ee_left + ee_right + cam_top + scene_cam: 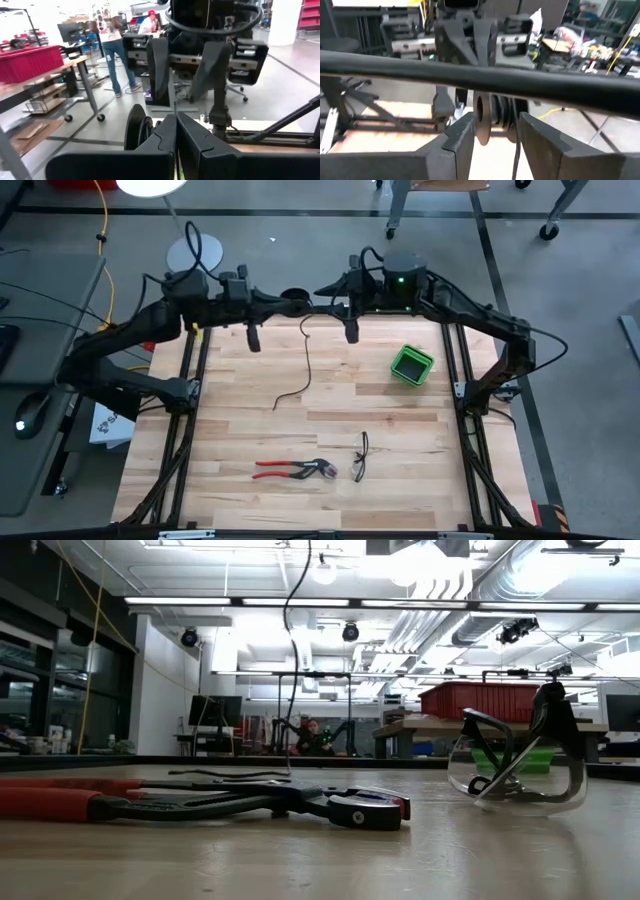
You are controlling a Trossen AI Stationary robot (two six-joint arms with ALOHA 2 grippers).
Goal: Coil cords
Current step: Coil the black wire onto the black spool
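Fingers (492,142) around one reel (483,120)

- The right gripper (492,137) has its two dark fingers (457,142) spread apart, one on either side of the reel (482,120).
- The round black reel stands edge-on in the gap, held from behind by the left gripper (470,45).
- A thin black cord (516,152) hangs down from the reel.
- A thick dark bar (480,75) crosses the picture in front.
- The wooden desk (380,117) lies below.

Grey floor (300,240) — bright ceiling lights (420,560)
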